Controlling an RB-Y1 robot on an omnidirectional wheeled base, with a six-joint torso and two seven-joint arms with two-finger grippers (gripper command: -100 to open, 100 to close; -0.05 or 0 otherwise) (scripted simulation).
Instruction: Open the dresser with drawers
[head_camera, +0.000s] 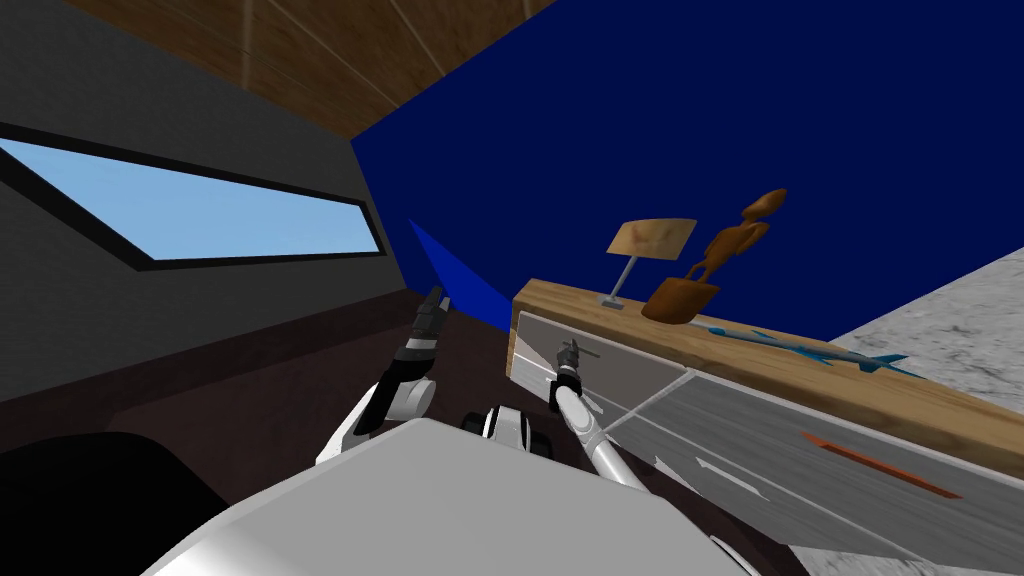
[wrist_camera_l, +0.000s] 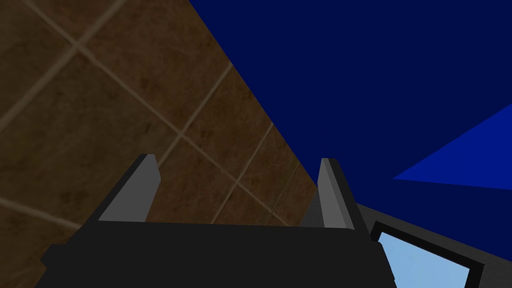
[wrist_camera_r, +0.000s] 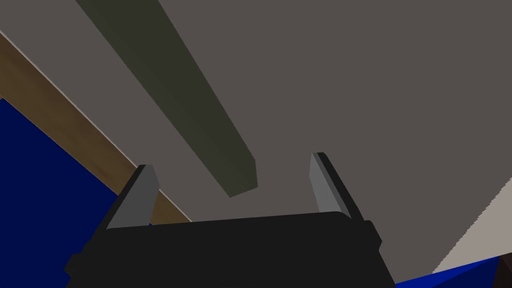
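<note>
Dresser (head_camera: 760, 440) closed; right pincer (wrist_camera_r: 232, 161) spread near handle (wrist_camera_r: 200, 115).

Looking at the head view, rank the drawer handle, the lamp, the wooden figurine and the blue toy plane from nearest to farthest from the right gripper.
1. Drawer handle, directly in front of the right gripper.
2. Lamp, on the dresser top, at the gripper's end.
3. Wooden figurine, just beyond the lamp.
4. Blue toy plane, farther along the top.
</note>
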